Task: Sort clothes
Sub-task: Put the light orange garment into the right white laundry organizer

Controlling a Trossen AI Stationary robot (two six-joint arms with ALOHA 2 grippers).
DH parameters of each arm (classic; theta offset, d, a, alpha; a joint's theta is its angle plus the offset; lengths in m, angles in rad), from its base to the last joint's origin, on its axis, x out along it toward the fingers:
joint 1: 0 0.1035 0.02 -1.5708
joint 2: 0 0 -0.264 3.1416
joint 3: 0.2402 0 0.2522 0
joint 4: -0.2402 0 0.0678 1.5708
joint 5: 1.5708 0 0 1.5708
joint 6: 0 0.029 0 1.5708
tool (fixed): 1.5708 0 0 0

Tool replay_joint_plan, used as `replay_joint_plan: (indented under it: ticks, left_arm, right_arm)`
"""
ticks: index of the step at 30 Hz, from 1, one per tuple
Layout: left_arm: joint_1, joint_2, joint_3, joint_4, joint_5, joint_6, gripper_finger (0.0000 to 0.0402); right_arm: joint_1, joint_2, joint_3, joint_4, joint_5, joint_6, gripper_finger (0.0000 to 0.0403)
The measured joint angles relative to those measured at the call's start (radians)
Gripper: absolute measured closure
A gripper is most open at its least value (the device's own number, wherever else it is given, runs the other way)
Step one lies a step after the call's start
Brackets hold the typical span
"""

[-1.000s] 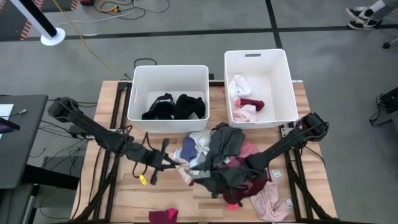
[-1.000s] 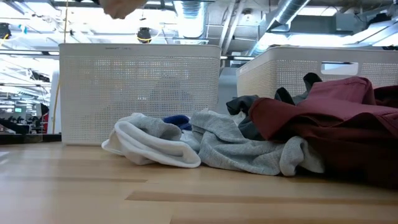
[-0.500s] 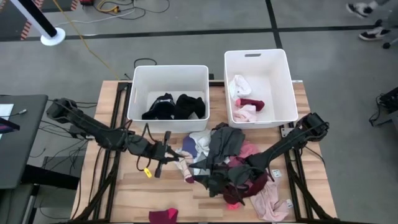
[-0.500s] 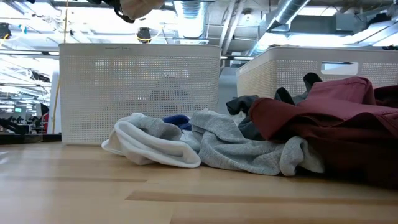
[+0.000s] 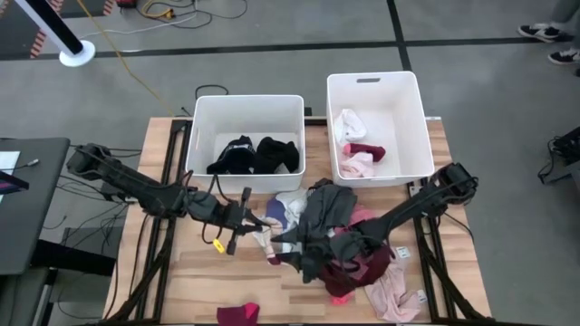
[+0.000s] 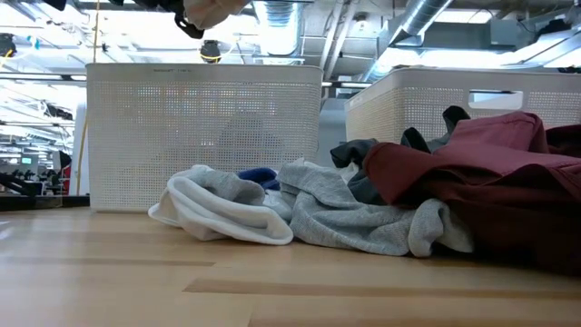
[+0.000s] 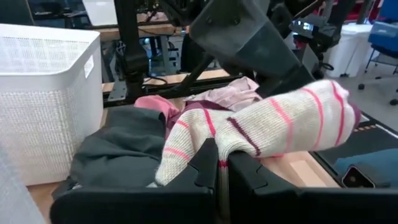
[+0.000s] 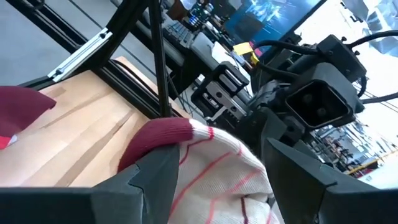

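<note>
A cream sock with pink stripes and a maroon cuff (image 7: 280,124) hangs above the table left of the clothes pile (image 5: 340,237). My left gripper (image 7: 222,165), also seen from above (image 5: 250,223), is shut on it. My right gripper (image 8: 224,167) reaches over the pile from the right, level and open. Its fingers stand on either side of the sock's maroon cuff end (image 8: 155,138). The low view shows only the sock's cream lower part (image 6: 211,11) at the top edge. The pile of grey, white, maroon and pink clothes (image 6: 363,204) lies on the wood. My left gripper pinches the sock at a fold near its middle (image 7: 219,148) between its two fingers. They come level from the table's left. The sock is lifted clear and drapes to both sides of the fingertips. My right gripper: I cannot tell whether its fingers touch the sock between them.
Two white bins stand at the far edge. The left bin (image 5: 201,136) holds black clothes, and the right bin (image 5: 412,118) holds white, maroon and pink ones. A maroon piece (image 5: 237,314) lies at the near edge. Bare wood (image 5: 190,281) lies near left.
My left gripper, still shut on the sock, has swung toward the table's far edge and a little to the right, nearer the left bin and the right gripper. The sock has stayed clear of the table. The pile has not moved.
</note>
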Motion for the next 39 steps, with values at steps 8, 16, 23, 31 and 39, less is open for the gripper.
replay_joint_plan:
  ticks: [8, 16, 23, 31, 39]
  left_arm:
    - [0.018, 0.000, 0.000, 0.014, 0.024, -0.003, 0.0396]
    - [0.024, 0.000, 0.000, 0.012, 0.024, -0.003, 0.0395]
    - [0.024, 0.000, 0.000, 0.003, 0.024, -0.003, 0.0395]
    - [0.024, 0.000, 0.000, -0.003, 0.023, 0.000, 0.0395]
    - [-0.001, -0.030, 0.000, -0.017, -0.038, 0.035, 0.0345]
  right_arm:
    - [-0.032, 0.000, 0.000, 0.025, -0.079, 0.021, 0.0181]
    - [-0.068, 0.011, 0.000, 0.045, -0.153, 0.026, 0.0253]
    - [-0.080, 0.010, 0.000, 0.053, -0.153, 0.045, 0.0351]
    - [-0.077, 0.010, 0.001, 0.045, -0.152, 0.060, 0.0398]
    - [-0.047, 0.002, 0.001, 0.074, -0.083, -0.014, 0.0402]
